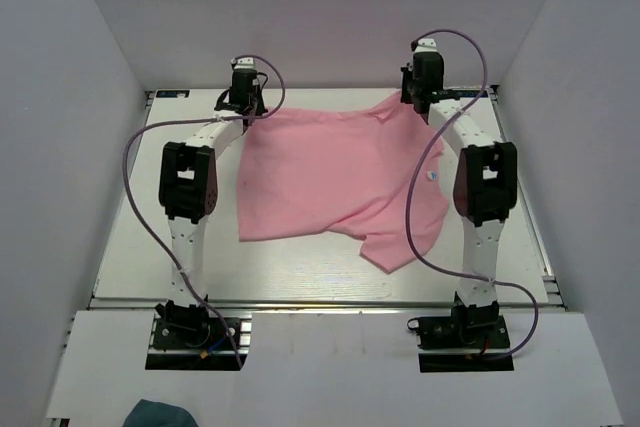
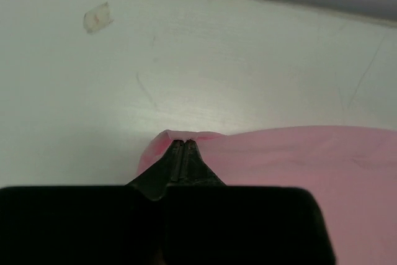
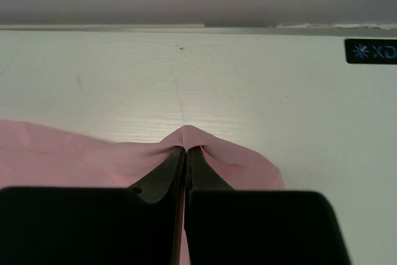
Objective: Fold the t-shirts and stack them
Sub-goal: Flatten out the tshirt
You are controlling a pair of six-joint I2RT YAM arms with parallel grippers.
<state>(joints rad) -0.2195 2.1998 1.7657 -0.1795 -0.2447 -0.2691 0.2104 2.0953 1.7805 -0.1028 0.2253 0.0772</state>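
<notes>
A plain light pink t-shirt (image 1: 330,172) lies spread on the white table, its far edge pulled out between the two grippers, one sleeve trailing toward the near right. My left gripper (image 1: 247,109) is shut on the shirt's far left corner; in the left wrist view the jaws (image 2: 182,142) pinch a small fold of pink fabric (image 2: 298,159). My right gripper (image 1: 420,99) is shut on the far right corner; in the right wrist view the jaws (image 3: 187,148) pinch a raised peak of pink fabric (image 3: 74,153).
The white table (image 1: 140,237) is boxed in by grey walls on three sides. A small dark teal cloth (image 1: 160,414) lies off the table at the near left. A bit of tape (image 2: 97,17) sticks to the table near the left gripper. A blue label (image 3: 371,51) sits at the far edge.
</notes>
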